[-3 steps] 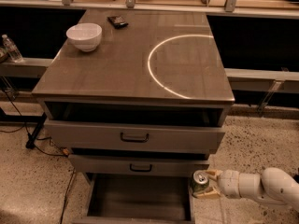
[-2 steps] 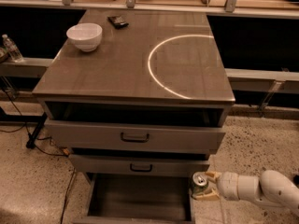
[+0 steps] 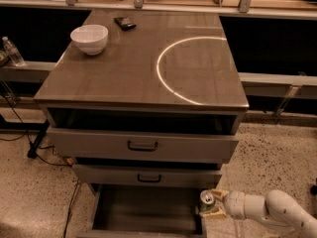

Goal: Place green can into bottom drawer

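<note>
Far left there's a water bottle (image 3: 12, 51) on a side ledge. The white bowl (image 3: 89, 37) sits on the back-left corner of the desk (image 3: 143, 83), with a small dark object (image 3: 125, 23) just behind it to the right. All three grey drawers are pulled out: the top drawer (image 3: 143, 145) and middle drawer (image 3: 146, 176) a little, the bottom drawer (image 3: 143, 212) furthest. At its right wall is the green can (image 3: 207, 198), upright, clamped in my gripper (image 3: 210, 205), which comes in low from the right. Can't tell if the can is inside the drawer or just over its edge
</note>
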`<state>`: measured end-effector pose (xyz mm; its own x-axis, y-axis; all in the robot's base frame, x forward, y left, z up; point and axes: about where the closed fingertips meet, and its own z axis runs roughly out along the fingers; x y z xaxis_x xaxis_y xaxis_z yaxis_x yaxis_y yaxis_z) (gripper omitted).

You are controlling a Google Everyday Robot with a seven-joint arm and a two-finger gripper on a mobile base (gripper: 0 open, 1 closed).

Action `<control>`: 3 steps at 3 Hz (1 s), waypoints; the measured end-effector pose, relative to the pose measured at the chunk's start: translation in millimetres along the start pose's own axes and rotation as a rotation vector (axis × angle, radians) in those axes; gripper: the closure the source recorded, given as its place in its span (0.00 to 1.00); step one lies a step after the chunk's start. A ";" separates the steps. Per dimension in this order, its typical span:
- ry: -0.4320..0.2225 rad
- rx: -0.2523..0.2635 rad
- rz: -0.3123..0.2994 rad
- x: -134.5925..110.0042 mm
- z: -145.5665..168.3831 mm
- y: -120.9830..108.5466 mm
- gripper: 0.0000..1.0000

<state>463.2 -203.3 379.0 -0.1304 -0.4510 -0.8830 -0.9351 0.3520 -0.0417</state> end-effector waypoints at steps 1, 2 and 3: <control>-0.045 0.008 0.021 30.9 28.7 3.3 1.00; -0.065 0.003 0.020 41.6 48.2 11.1 1.00; -0.099 0.026 0.016 54.1 72.6 11.6 1.00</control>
<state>469.2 -164.0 296.8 -0.1110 -0.3627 -0.9253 -0.9240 0.3805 -0.0383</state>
